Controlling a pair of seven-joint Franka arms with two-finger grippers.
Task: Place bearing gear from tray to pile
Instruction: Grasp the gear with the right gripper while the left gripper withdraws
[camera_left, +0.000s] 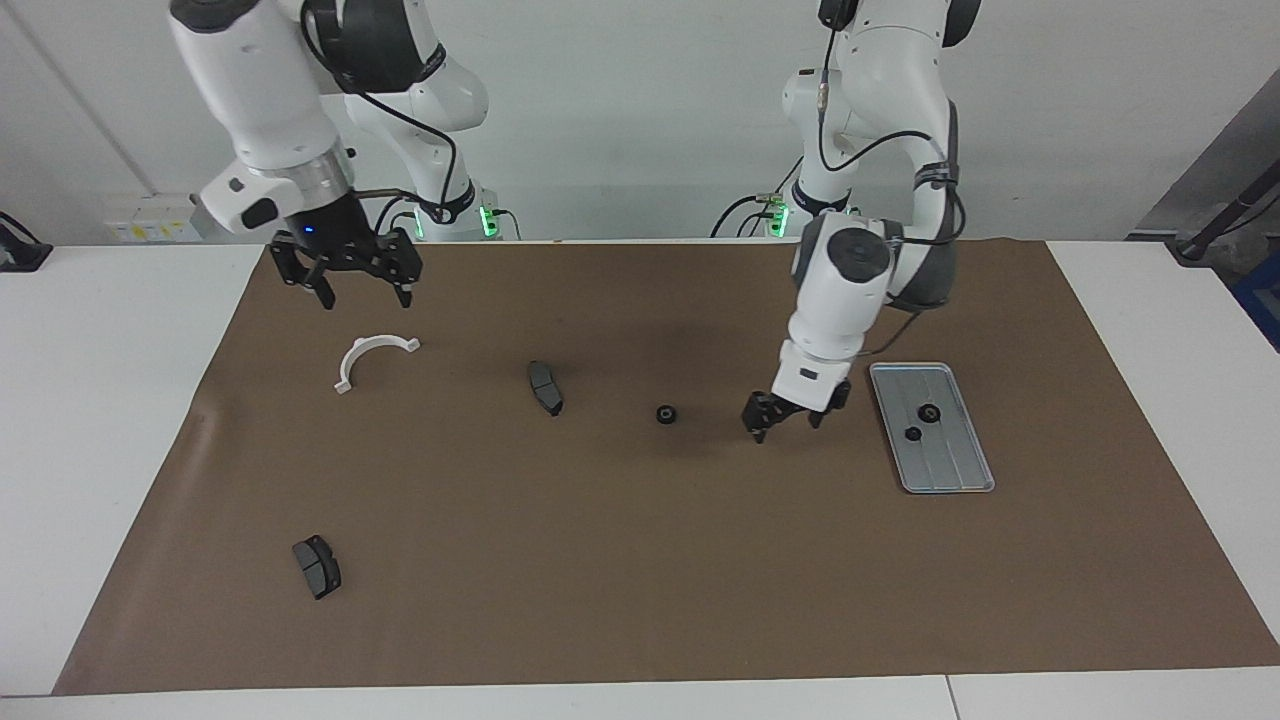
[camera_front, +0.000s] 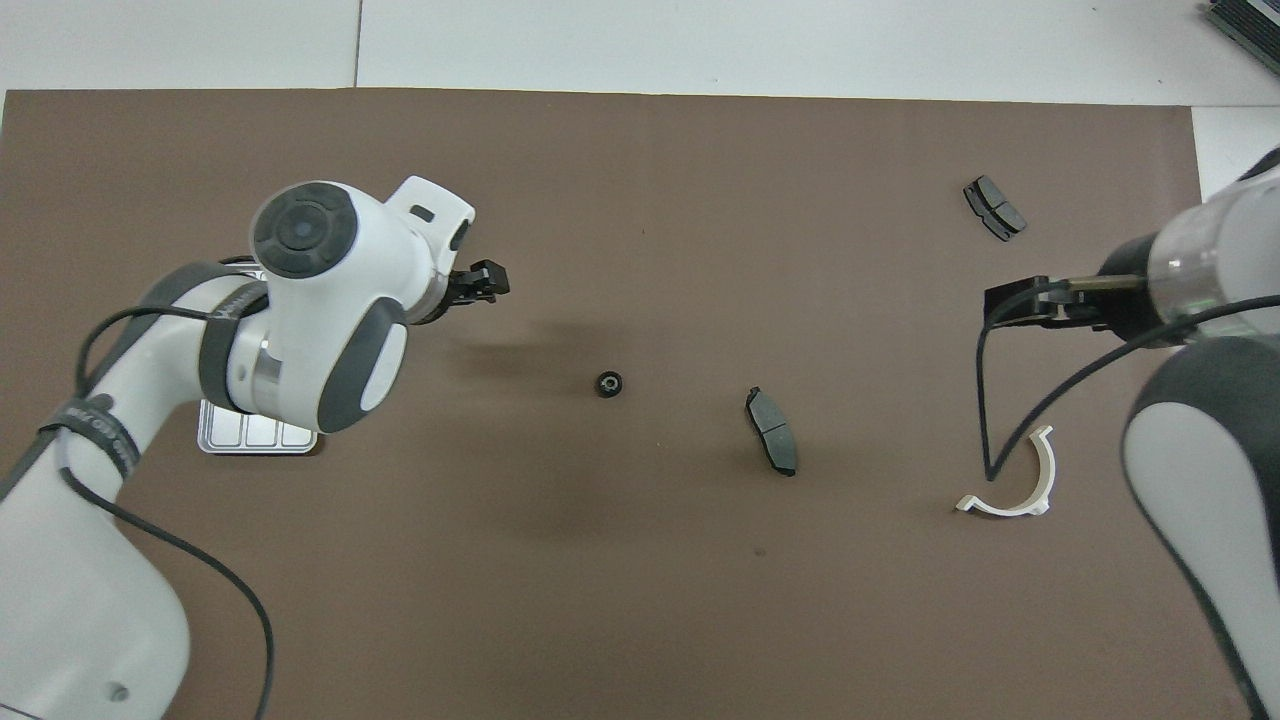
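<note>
One small black gear (camera_left: 666, 413) lies on the brown mat between the tray and a brake pad; it also shows in the overhead view (camera_front: 608, 384). The silver tray (camera_left: 951, 460) sits toward the left arm's end and holds two more black gears (camera_left: 929, 412) (camera_left: 912, 433). In the overhead view the left arm hides most of the tray (camera_front: 250, 438). My left gripper (camera_left: 788, 421) (camera_front: 489, 281) hangs open and empty low over the mat between the lone gear and the tray. My right gripper (camera_left: 363, 290) (camera_front: 1022, 303) is open and empty above the mat near the white half-ring bracket (camera_left: 365, 355) (camera_front: 1020, 482).
A dark brake pad (camera_left: 545, 387) (camera_front: 772, 445) lies beside the lone gear, toward the right arm's end. A second brake pad (camera_left: 317, 566) (camera_front: 993, 207) lies farther from the robots, near the mat's corner. The brown mat (camera_left: 640, 560) covers the white table.
</note>
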